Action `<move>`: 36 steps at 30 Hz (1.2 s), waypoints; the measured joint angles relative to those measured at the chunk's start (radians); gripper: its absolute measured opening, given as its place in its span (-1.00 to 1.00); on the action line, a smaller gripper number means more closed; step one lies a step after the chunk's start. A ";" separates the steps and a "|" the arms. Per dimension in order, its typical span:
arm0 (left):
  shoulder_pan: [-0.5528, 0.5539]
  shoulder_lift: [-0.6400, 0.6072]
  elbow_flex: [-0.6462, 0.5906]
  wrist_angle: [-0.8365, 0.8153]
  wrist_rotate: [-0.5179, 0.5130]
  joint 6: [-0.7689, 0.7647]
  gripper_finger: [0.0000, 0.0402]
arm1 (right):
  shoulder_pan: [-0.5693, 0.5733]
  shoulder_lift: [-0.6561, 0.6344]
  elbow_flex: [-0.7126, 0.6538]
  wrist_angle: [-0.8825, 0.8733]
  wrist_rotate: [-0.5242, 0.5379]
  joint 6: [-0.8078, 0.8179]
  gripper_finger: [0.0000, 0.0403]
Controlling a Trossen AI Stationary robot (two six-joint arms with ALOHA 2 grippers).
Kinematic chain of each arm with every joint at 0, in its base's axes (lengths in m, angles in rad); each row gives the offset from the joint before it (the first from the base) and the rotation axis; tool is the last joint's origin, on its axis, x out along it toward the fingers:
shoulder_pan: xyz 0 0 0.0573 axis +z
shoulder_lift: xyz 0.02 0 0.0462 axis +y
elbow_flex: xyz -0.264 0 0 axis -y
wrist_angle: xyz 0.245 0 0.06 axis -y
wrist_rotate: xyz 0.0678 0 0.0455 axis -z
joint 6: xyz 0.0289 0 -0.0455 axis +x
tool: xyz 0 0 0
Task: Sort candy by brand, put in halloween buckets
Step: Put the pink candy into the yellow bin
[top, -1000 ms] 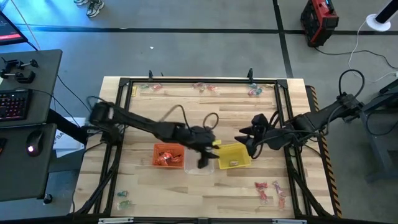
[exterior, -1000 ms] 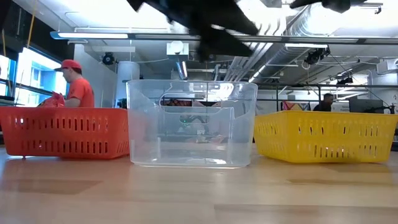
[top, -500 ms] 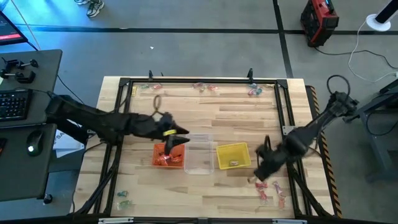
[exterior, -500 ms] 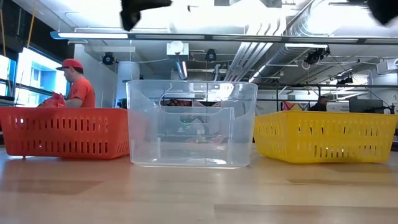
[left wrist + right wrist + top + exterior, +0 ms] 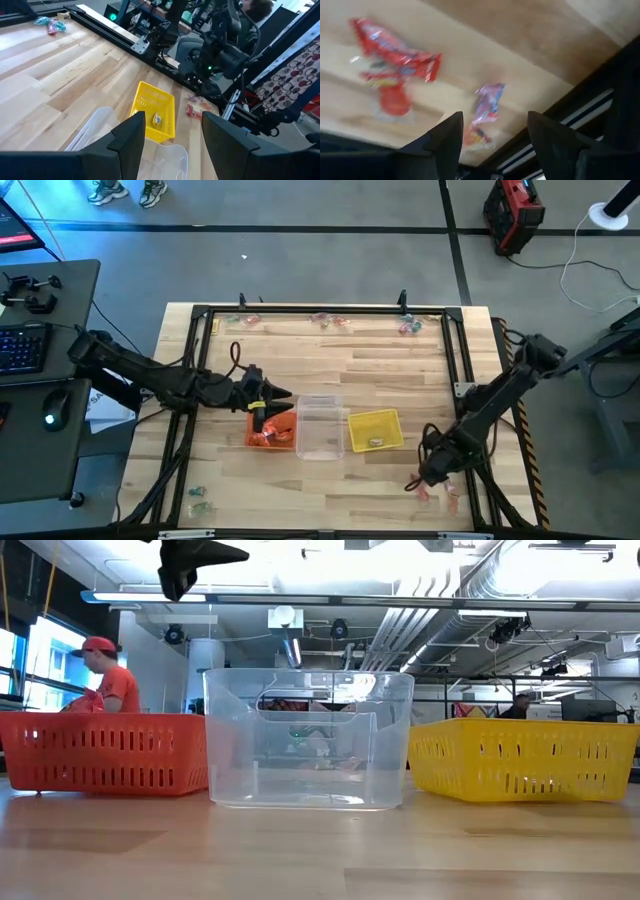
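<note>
A keyboard (image 5: 22, 345) and a mouse (image 5: 50, 418) are lying on a dark desk (image 5: 45, 470) beside the surface (image 5: 340, 360). A person (image 5: 112, 675) is standing behind it. A red box (image 5: 513, 215) is sitting on the floor (image 5: 300, 260).

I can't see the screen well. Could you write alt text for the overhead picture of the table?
Seen from above, three small tubs stand in a row mid-table: orange tub, clear tub, yellow tub. The left tool hovers open over the orange tub, while the right tool reaches, open, down to red and pink candy near the table's front right corner.
</note>
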 joint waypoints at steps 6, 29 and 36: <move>0.000 0.000 0.000 -0.001 0.006 -0.010 -0.09 | 0.001 0.075 -0.032 0.064 -0.074 -0.032 0.07; 0.000 -0.097 -0.002 0.126 0.000 0.053 -0.09 | -0.007 0.064 0.153 -0.148 0.079 -0.132 -0.86; 0.002 -0.184 -0.001 0.121 -0.143 0.186 -0.09 | -0.062 0.008 0.372 -0.182 0.709 -0.271 -0.97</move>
